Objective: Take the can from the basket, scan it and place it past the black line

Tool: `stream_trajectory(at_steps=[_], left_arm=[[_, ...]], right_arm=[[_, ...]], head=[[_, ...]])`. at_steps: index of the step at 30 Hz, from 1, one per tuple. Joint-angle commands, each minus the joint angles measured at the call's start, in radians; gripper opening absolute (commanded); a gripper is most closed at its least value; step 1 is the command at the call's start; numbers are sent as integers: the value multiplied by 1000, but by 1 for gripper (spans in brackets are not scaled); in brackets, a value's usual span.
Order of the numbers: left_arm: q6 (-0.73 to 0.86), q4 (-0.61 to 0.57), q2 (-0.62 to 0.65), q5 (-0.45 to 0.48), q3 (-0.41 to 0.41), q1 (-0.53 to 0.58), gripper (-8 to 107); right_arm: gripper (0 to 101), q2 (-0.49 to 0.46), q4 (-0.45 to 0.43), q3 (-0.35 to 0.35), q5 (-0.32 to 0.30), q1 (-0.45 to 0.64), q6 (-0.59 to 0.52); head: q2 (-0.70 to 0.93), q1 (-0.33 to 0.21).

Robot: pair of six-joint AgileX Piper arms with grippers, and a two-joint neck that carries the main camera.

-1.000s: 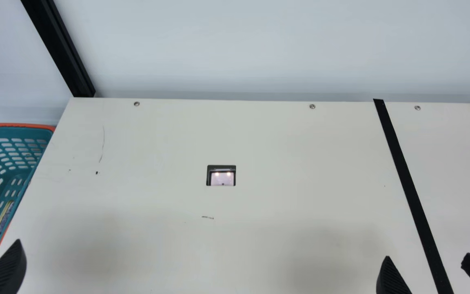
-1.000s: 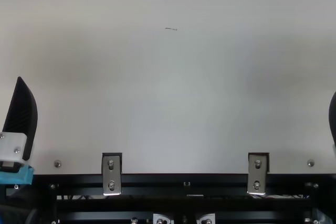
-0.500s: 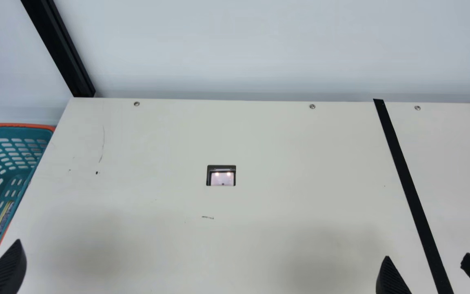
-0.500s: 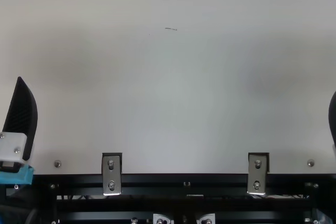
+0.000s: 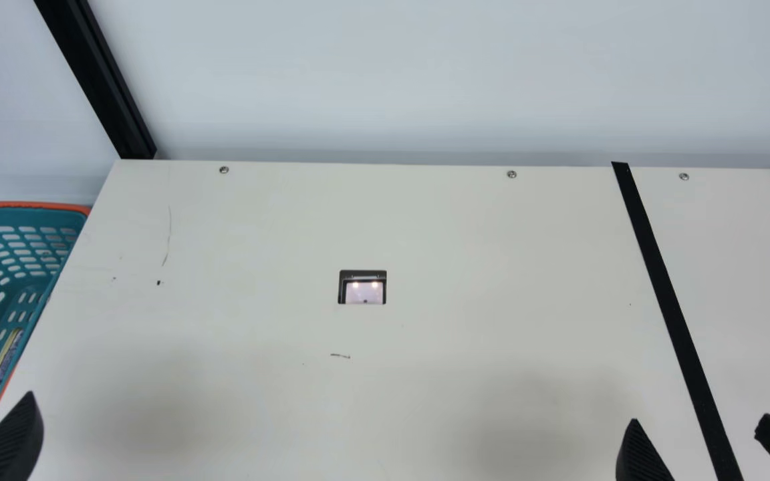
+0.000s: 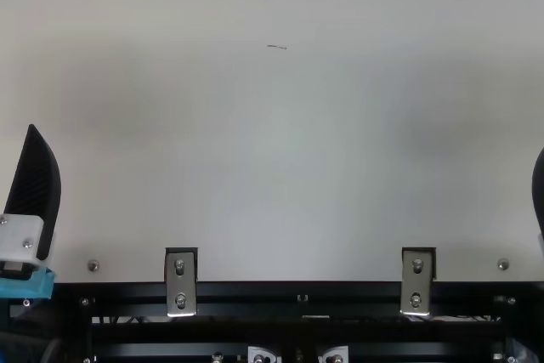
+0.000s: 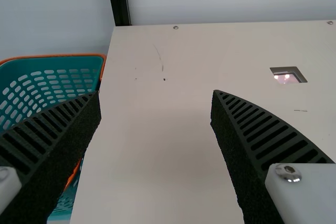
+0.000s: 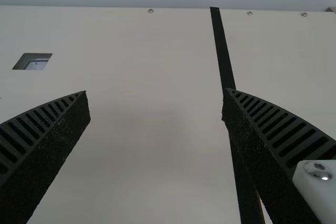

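My left gripper (image 5: 4, 441) shows by one finger at the main view's lower left, near the basket's edge; in the left wrist view the left gripper (image 7: 156, 94) stands open and holds nothing. At the main view's lower right is my right gripper (image 5: 698, 427), its fingers apart over the black line (image 5: 669, 300); the right wrist view has the right gripper (image 8: 156, 92) open too, nothing between its fingers. A can (image 5: 5, 359) with a yellowish rim lies in the teal basket (image 5: 24, 204), partly cut off by the basket wall. The scanner window (image 5: 363, 288) glows in the tabletop.
The orange-rimmed basket stands off the table's left edge. A black post (image 5: 101, 80) rises behind the table's far left corner, in front of a pale wall. Metal brackets (image 6: 180, 282) sit along the near edge.
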State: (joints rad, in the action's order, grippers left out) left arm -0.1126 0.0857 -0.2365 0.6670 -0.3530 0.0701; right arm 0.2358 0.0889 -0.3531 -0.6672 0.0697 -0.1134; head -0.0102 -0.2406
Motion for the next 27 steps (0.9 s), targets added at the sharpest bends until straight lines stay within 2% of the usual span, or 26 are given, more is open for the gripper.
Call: stream_trajectory(at_steps=[1, 6, 19, 27], left_arm=[[0, 0, 0, 0, 0, 0, 90], [0, 0, 0, 0, 0, 0, 90], [0, 0, 0, 0, 0, 0, 90], [0, 0, 0, 0, 0, 0, 90]], right_arm=[[101, 0, 0, 0, 0, 0, 0], [101, 0, 0, 0, 0, 0, 0], [101, 0, 0, 0, 0, 0, 0], [101, 0, 0, 0, 0, 0, 0]], head=[[9, -28], [15, -29], [166, -41], [442, -91]])
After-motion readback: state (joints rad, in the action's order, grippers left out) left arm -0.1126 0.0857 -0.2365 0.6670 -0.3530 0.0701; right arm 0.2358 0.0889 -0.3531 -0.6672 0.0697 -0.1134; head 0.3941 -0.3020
